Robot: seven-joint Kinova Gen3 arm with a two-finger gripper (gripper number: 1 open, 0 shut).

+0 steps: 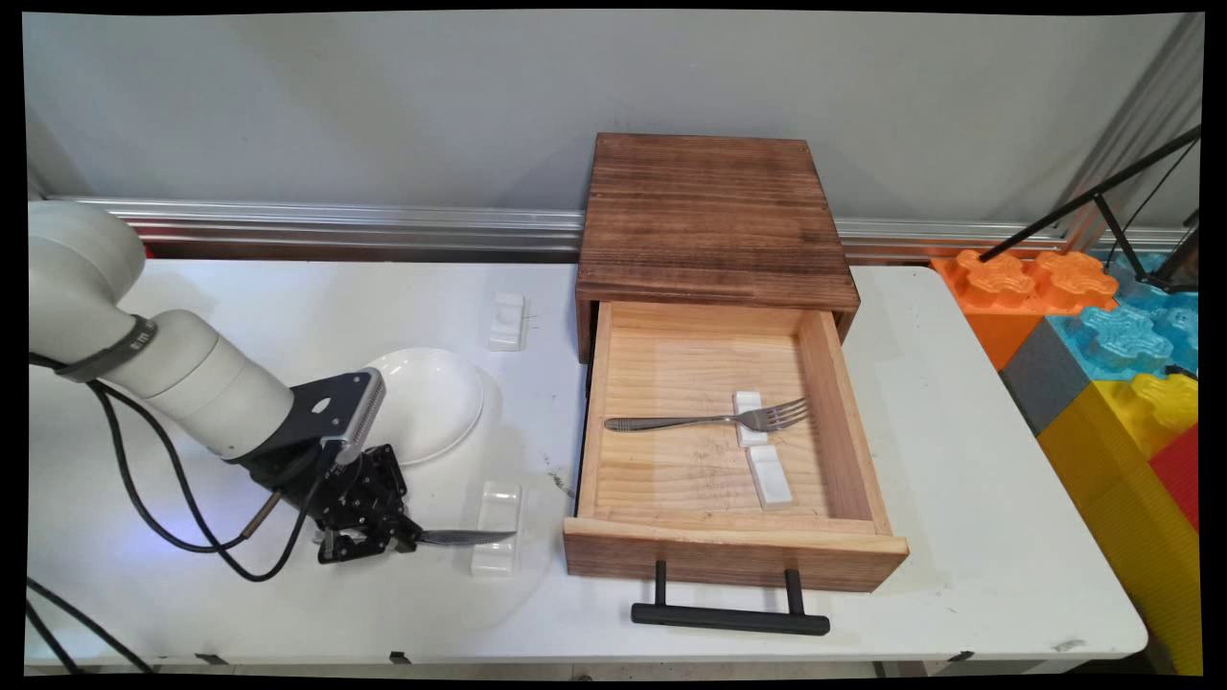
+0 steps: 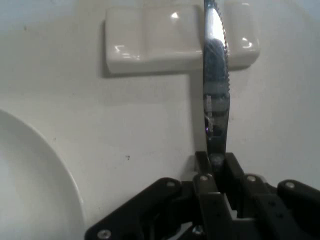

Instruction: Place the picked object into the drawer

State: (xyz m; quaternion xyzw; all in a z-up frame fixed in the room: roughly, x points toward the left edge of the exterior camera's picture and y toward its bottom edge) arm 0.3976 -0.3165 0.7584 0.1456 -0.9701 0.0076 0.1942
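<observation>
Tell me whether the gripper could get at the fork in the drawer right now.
Probably not yet. The gripper is shut on a knife whose blade lies over a white rest. The fork lies uncovered in the open drawer, so the way in from above looks free once the knife is let go.

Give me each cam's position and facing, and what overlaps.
Main view: fixed above the table's near side, looking down across the table to the wall; shows the arm and end effector.
Hand view: on the hand, looking along the end effector at the tabletop; linkage and fingers at bottom.
Shared: knife gripped, blade over the white rest; plate.
</observation>
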